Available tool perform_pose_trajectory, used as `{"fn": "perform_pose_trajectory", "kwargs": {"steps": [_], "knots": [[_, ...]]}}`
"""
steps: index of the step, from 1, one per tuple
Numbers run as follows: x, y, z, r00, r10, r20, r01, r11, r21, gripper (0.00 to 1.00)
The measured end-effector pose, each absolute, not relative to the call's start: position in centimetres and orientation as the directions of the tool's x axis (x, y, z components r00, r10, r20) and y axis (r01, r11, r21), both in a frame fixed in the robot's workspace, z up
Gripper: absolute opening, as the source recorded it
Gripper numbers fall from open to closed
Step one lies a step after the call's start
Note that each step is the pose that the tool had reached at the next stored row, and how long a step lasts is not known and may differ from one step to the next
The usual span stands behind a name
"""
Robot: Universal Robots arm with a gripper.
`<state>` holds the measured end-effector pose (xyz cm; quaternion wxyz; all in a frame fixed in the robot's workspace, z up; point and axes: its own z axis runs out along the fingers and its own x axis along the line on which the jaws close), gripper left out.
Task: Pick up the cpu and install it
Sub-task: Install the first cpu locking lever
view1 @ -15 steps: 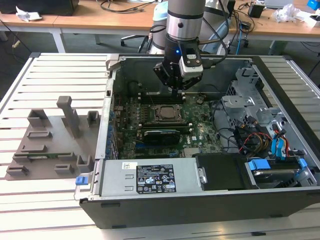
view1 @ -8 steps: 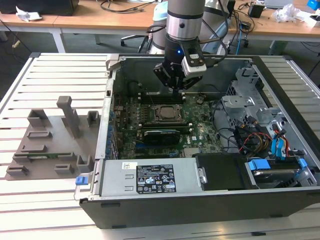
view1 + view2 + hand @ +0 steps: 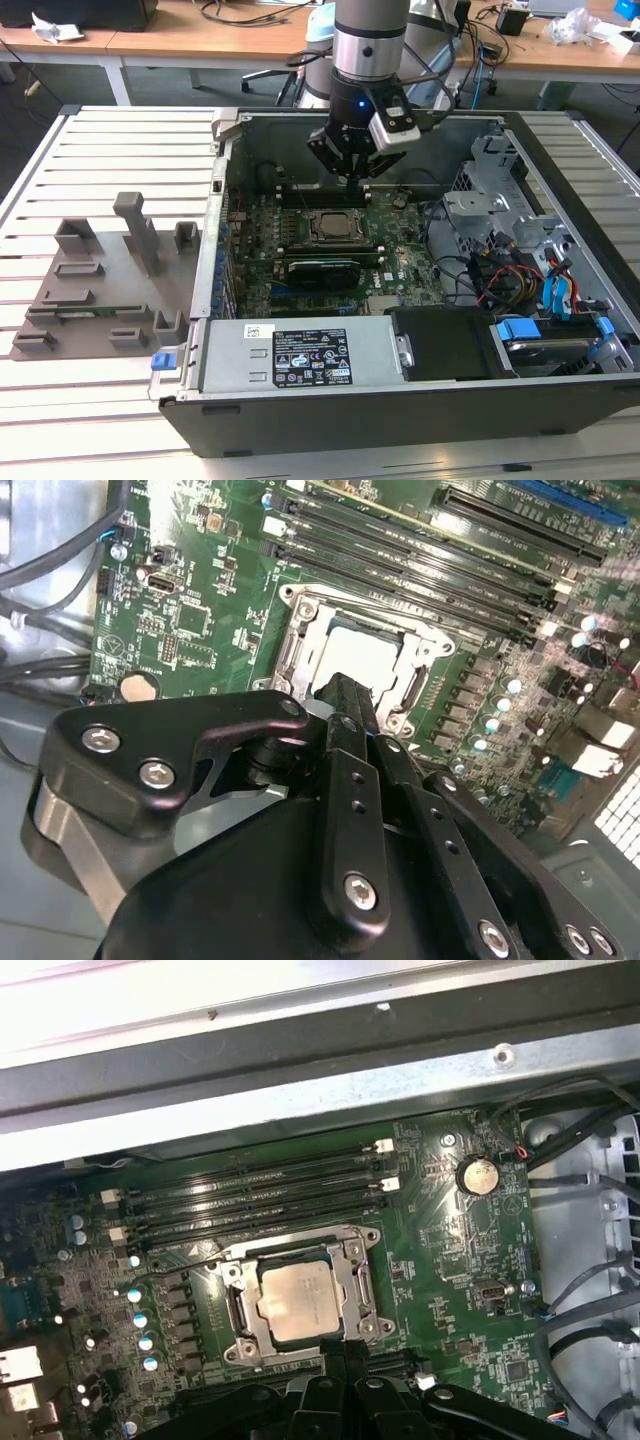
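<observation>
Setting: robotics lab or electronics test bench, not a home or shop.

Evidence, exterior view:
- Centre frame: industrial robot arm point(image 3: 370, 40) with black gripper point(image 3: 352, 178) hanging over an open computer case point(image 3: 400, 410) lying on its side.
- Case rests on a white slatted work table point(image 3: 120, 140) filling most of the frame.
- Left of frame: grey fixture plate point(image 3: 90, 300) with moulded holder blocks, the kind made for staging parts.
- Top edge: wooden desks point(image 3: 200, 35) carrying loose cables point(image 3: 240, 10), and a chair base point(image 3: 275, 80) below them.

Both wrist views: bare green motherboard point(image 3: 450, 1260) and exposed wiring inside the case.
</observation>
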<state>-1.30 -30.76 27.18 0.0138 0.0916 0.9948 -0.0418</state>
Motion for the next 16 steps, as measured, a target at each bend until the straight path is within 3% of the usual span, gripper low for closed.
{"fn": "perform_pose_trajectory", "kwargs": {"steps": [7,11,16], "knots": [[-1.30,-30.76,27.18,-0.992,0.121,-0.035,0.124,0.989,-0.081,0.11],[-1.30,-30.76,27.18,-0.993,0.117,-0.031,0.118,0.992,-0.043,0.11],[-1.30,-30.76,27.17,-0.999,0.023,-0.030,0.024,0.999,-0.042,0.11]]}}
